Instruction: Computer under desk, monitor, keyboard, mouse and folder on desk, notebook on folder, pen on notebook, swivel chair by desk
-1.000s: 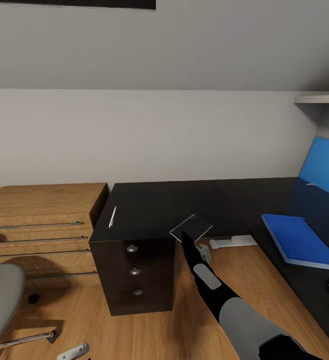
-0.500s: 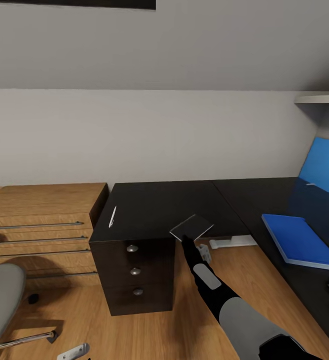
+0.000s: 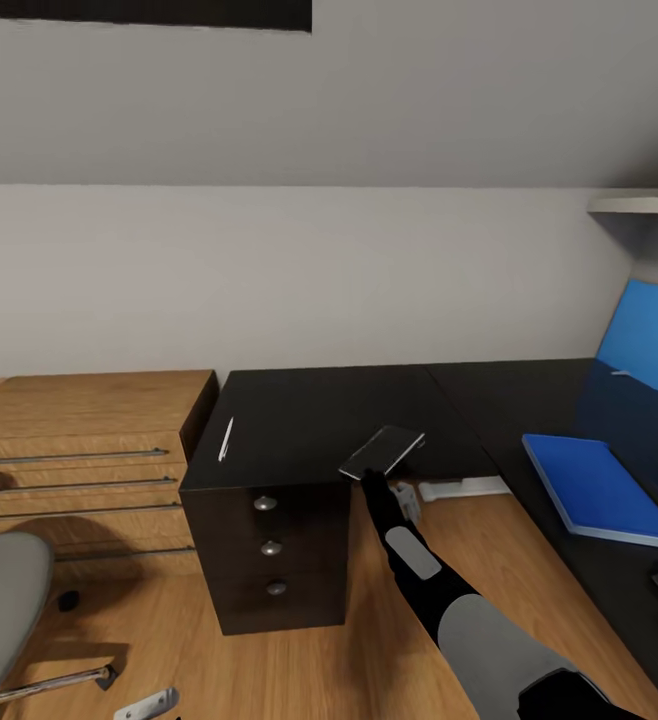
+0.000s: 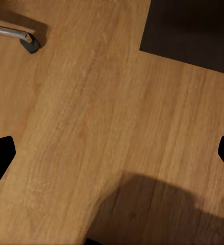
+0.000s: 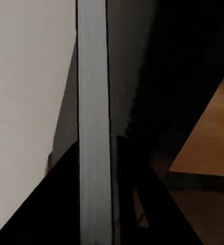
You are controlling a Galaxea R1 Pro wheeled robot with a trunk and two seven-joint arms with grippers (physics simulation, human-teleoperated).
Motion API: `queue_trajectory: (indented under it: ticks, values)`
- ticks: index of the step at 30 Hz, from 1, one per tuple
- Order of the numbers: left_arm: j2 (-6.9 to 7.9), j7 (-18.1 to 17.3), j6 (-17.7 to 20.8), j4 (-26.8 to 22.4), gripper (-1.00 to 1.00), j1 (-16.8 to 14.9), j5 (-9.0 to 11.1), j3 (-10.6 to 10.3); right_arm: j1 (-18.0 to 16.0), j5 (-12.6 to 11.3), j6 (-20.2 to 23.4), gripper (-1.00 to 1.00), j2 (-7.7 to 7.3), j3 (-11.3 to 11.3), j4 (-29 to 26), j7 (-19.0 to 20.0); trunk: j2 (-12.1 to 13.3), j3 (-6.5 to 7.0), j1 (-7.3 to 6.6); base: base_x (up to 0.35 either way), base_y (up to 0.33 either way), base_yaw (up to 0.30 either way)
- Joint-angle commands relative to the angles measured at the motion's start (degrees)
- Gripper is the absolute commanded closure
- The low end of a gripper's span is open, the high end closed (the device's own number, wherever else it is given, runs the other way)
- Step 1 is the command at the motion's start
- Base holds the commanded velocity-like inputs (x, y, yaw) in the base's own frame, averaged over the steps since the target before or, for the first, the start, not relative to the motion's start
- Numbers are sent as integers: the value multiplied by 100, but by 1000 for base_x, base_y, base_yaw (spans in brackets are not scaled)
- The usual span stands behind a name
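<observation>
Notebook [image 3: 384,450]: thin grey rectangle, pinched at its near edge by the right end effector [image 3: 367,478], held tilted above the front edge of the bench [image 3: 319,410], near the drawer unit [image 3: 269,545].
Handling, judged: light and stiff enough to keep flat from one edge; thin and smooth, so likely to pivot or slip in a narrow pinch; better gripped deep over the edge, mid-side, and kept level.
Right wrist view: grey edge of the notebook [image 5: 94,127] running straight along between the dark fingers, clamped on it.
Folder [image 3: 599,488]: bright blue, flat on the right wing of the bench, well apart from the notebook; broad flat top, apt as a landing surface.
Pen [image 3: 226,438]: slim, white, lying near the bench's left edge; small and prone to roll.
Left end effector [image 4: 112,153]: fingers spread wide, gripping nothing, facing the wood floor [image 4: 91,102].
Swivel chair [image 3: 4,590]: grey seat at lower left, off the bench.
</observation>
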Motion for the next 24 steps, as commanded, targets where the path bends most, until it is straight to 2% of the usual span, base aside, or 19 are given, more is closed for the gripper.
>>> queue_trajectory:
  ticks: [1,4,7,19,21,24]
  values:
    - [-2,27,26,-10,-100,4,63,6,-7,-58,-58,100,0,59,16,153,39,14,-23,0,0,0]
    - [-2,33,28,93,-100,4,65,6,-7,114,-173,100,0,115,-4,407,159,68,-88,0,0,0]
    - [-6,34,28,122,-100,4,64,6,-7,158,-217,100,0,119,-67,450,280,121,-154,0,0,0]
    - [-17,35,27,150,-100,0,56,1,2,179,-231,100,0,103,-493,410,761,337,-418,0,0,0]
    - [-18,35,27,157,-100,2,54,-3,2,166,-231,100,0,92,-632,284,841,373,-462,0,0,0]
    - [-19,38,27,177,-100,3,54,-7,13,127,-225,100,-188,89,-852,90,962,427,-528,0,0,0]
